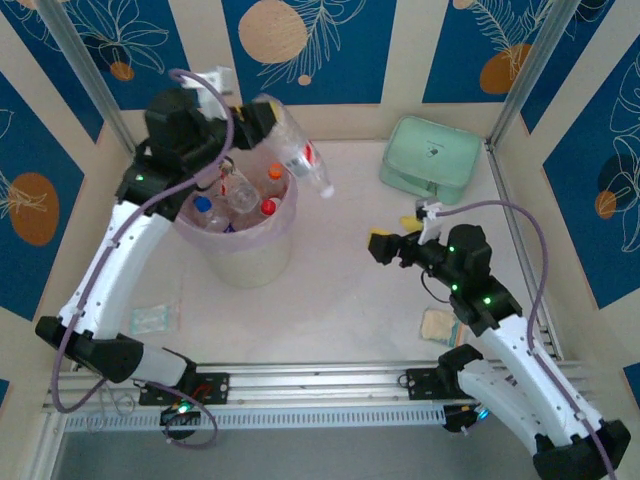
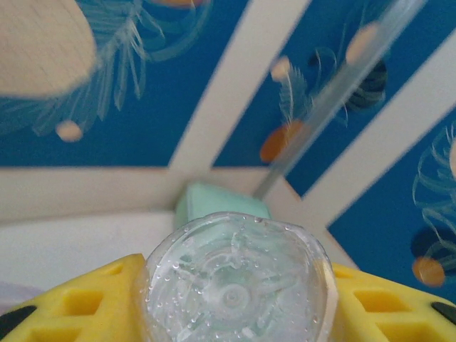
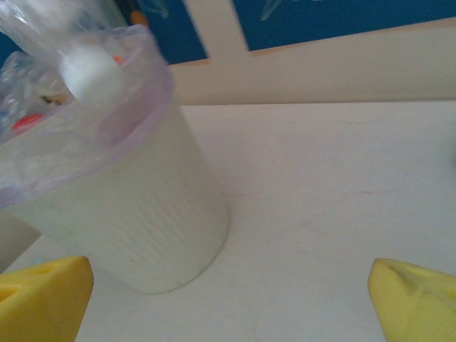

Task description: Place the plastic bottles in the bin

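Blue/cream walls (image 1: 330, 50), wht tabletop (image 1: 350, 300)

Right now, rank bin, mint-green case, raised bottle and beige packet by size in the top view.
1. bin
2. mint-green case
3. raised bottle, held nearer the camera, so enlarged
4. beige packet, partly hidden

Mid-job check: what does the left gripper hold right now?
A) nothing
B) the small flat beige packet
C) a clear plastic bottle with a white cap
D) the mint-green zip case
C: the left gripper is shut on the clear plastic bottle with a white cap, tilted near the rim of the round translucent pink-lilac bin. In the left wrist view, its clear base sits between the yellow pads.
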Robot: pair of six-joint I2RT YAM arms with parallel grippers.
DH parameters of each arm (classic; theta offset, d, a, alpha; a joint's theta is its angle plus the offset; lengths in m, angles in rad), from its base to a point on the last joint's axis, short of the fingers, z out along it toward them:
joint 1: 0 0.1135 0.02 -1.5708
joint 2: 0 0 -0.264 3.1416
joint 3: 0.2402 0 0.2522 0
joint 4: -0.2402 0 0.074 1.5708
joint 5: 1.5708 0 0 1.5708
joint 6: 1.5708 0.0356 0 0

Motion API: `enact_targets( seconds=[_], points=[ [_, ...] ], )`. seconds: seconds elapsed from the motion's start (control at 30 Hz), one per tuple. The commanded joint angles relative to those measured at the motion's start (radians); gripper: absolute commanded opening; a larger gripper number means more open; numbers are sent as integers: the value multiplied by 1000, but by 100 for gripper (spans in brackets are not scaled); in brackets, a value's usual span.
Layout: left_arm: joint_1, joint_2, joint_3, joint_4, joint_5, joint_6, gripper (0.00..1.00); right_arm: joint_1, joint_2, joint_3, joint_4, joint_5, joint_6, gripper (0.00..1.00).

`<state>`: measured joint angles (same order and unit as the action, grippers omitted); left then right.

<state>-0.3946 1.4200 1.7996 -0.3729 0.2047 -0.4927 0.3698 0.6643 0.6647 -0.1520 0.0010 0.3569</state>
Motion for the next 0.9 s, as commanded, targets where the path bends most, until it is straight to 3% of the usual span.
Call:
enact_targets(
  seconds=[0.0,0.1,0.33,0.87],
  points=[
    [53,-23,57,68,21,12,7,-71,-58,-43,-80,-10,71,99],
    [69,-65,50,50,-56,80,0,-112,-89,-58,-124,-46,86,99],
    [97,-81,23,-5,-314,258,0,-140,-62,-72,-96,-76,93,99],
    [79,43,-86,3,-334,430,0,-144,-21,-45,-116,-55,63,99]
  ],
)
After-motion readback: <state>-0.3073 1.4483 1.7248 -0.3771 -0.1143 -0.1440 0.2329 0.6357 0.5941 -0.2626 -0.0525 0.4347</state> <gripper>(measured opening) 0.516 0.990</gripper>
